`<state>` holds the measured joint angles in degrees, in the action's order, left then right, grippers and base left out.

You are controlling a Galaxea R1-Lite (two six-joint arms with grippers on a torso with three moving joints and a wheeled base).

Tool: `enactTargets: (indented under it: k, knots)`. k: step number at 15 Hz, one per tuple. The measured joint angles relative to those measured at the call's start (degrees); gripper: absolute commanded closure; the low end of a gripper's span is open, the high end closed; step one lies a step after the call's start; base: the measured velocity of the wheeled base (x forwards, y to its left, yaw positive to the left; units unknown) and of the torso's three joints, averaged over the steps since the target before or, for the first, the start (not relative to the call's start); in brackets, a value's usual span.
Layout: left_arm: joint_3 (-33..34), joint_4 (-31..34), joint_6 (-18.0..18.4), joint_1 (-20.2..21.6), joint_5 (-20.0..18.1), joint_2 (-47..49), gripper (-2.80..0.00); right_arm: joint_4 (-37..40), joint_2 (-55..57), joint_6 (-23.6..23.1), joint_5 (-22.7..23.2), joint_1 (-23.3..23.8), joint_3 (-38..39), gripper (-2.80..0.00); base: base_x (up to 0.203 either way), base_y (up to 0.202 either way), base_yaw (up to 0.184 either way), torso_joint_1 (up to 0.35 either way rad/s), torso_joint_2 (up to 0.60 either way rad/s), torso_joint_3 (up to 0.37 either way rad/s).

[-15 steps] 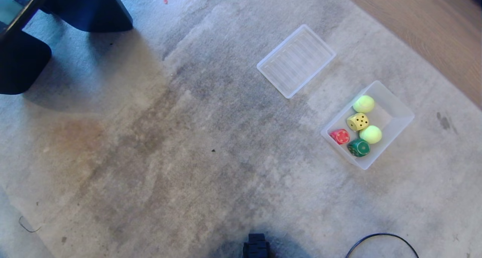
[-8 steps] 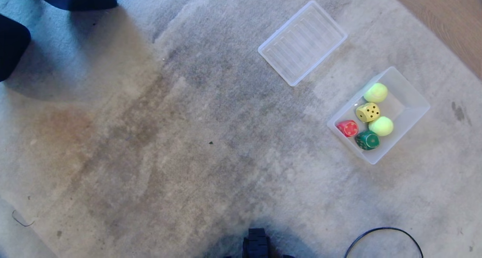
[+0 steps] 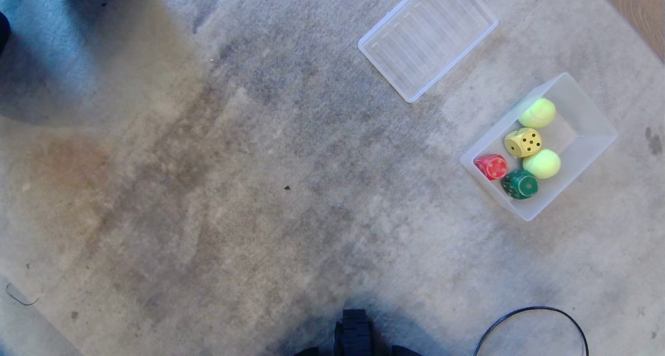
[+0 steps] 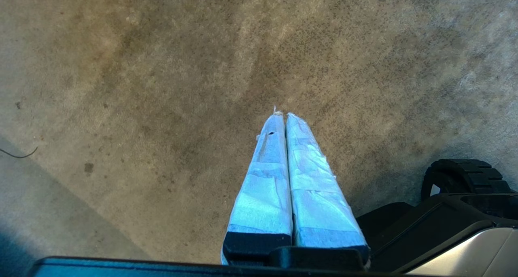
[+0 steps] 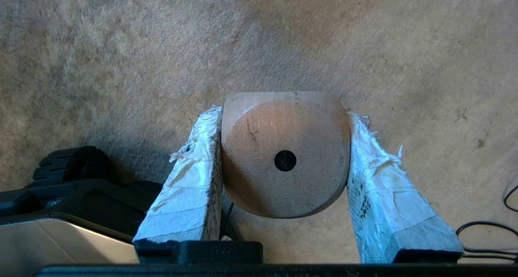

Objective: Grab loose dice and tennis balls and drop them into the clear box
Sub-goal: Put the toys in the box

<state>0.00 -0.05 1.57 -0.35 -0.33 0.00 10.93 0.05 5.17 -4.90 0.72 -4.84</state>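
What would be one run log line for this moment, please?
right gripper: shut on cream die, above carpet | left gripper: shut, empty | clear box: red, yellow, green dice, two tennis balls

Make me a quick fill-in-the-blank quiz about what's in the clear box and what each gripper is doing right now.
1. The clear box holds ___ tennis balls.
2. The right gripper is shut on a cream die showing ___ pip.
3. The left gripper is ___.
4. The die beside the red die at the box's near end is ___.

Missing words: two; one; shut; green
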Motion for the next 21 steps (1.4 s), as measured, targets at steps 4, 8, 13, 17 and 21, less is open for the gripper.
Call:
enactTargets:
  k: [4, 8, 13, 17, 21]
  knots:
    - [0.00, 0.02, -0.01, 0.00, 0.00, 0.00, 0.00, 0.04, 0.00, 0.19, -0.24, 0.01, -0.12, 0.00, 0.000, 0.000, 0.000, 0.000, 0.00, 0.000]
    - [0.00, 0.00, -0.15, 0.00, -0.02, 0.00, 0.00, -0.15, 6.41, 1.35, -2.32, -0.04, -6.77, 0.00, 0.000, 0.000, 0.000, 0.000, 0.00, 0.000]
    - [0.00, -0.02, -0.30, 0.00, -0.02, 0.00, 0.00, -7.09, 34.57, 7.54, -3.33, 0.15, -19.44, 0.00, 0.000, 0.000, 0.000, 0.000, 0.00, 0.000]
    - [0.00, -0.02, -0.27, 0.00, -0.02, 0.00, 0.00, -26.60, 61.72, 9.63, -3.64, 0.18, -24.77, 0.00, 0.000, 0.000, 0.000, 0.000, 0.00, 0.000]
    - [0.00, -0.02, -0.34, 0.00, 0.00, 0.00, 0.00, -47.11, 80.61, 12.50, -3.66, 1.02, -34.60, 0.00, 0.000, 0.000, 0.000, 0.000, 0.00, 0.000]
